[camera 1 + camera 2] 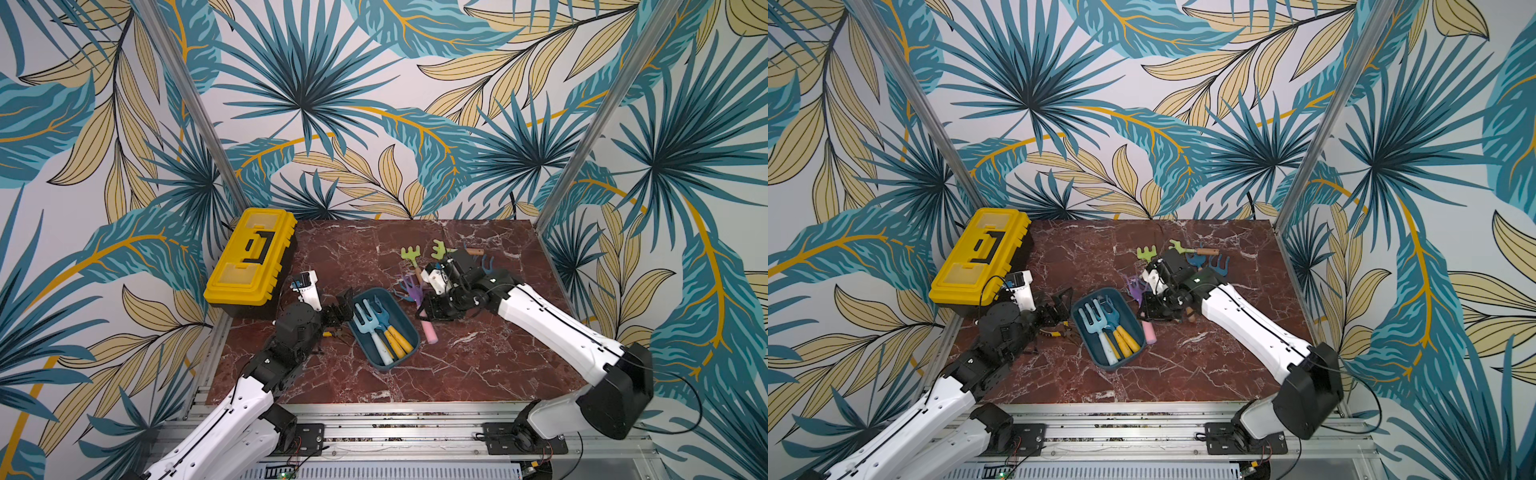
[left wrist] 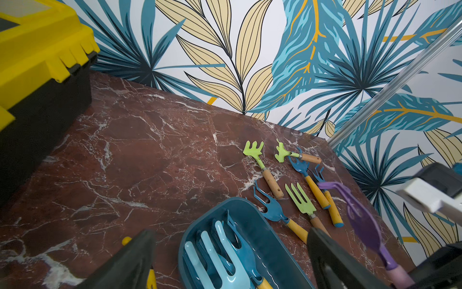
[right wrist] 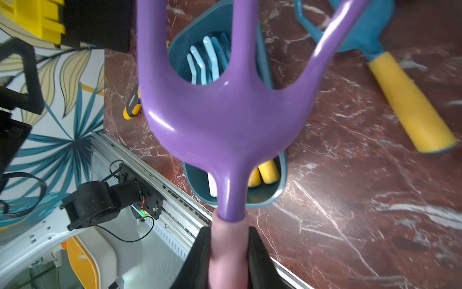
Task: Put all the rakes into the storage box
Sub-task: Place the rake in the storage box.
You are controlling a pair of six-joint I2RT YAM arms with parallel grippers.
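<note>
- Right wrist view: the right tool (image 3: 228, 260) is clamped on the pink handle of the purple rake (image 3: 225, 120), with a black finger pressed against each side of the handle.
- The rake's pronged head points away from the tool and, in this view, overlaps the storage box (image 3: 265, 197) behind it.
- In both top views the rake is outside the box, just beside the long side nearer the right arm. Its purple head points toward the back wall and its pink handle end toward the front.
- In the left wrist view the rake looks tilted and raised off the desk (image 1: 478, 365). Whether the handle end touches the desk I cannot tell.
- The storage box is a shallow teal tray set at a slant near the middle of the desk.
- Three other rakes (image 1: 397, 338) lie in the box, heads toward the back wall. One is pale blue with a white handle and two are darker blue with yellow handles.
- The left tool (image 1: 341, 308) stands wide open and holds nothing, just beside the box's other long side.
- A small yellow-and-black handle (image 3: 131, 106) lies on the desk by the left tool, too hidden to name.
- Several loose rakes (image 2: 272, 181), green and blue, lie on the desk beyond the right tool, toward the back right corner.
- A yellow toolbox (image 1: 249, 257) with a black handle sits with its lid down at the back left of the desk, well apart from the rake.
</note>
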